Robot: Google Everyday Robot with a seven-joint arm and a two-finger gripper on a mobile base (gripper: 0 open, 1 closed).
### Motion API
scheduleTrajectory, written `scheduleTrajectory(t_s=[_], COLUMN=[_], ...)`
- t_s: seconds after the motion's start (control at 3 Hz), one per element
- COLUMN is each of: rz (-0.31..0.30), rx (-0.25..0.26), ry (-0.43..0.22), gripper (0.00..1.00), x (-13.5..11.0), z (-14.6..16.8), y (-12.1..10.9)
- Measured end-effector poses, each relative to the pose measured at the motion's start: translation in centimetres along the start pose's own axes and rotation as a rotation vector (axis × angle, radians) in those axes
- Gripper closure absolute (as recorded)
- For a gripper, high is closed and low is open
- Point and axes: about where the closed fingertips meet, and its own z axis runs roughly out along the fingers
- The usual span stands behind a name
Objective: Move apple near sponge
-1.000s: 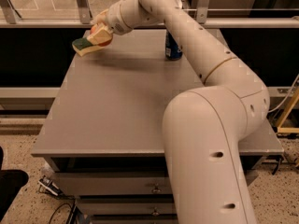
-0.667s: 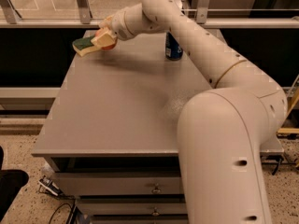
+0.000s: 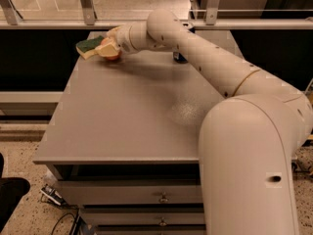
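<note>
The apple, red-pink with a pale blush, is at the far left corner of the grey table, touching or just above the surface. My gripper reaches in from the right and is shut on the apple, covering its top. The sponge, dark green over pale yellow, lies right against the apple's left side at the table's back left edge.
A dark soda can stands at the back of the table, mostly hidden behind my arm. A glass railing runs behind the table. Drawers sit under the table front. My arm's large base fills the right foreground.
My gripper with the apple has come down slightly and to the right, staying beside the sponge. The arm's elbow has swung to the right, and the forearm now hides most of the can.
</note>
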Motion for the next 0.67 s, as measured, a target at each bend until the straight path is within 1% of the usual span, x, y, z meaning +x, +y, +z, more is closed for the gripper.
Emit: scheduleTrajectory(t_s=[0.33,0.67], rz=[0.003,0.003], rx=[0.002,0.002], ry=[0.001,0.001], gripper=[0.82,0.59], x=[-0.16,-0.47], z=[0.0,-0.13], y=[-0.04,-0.13])
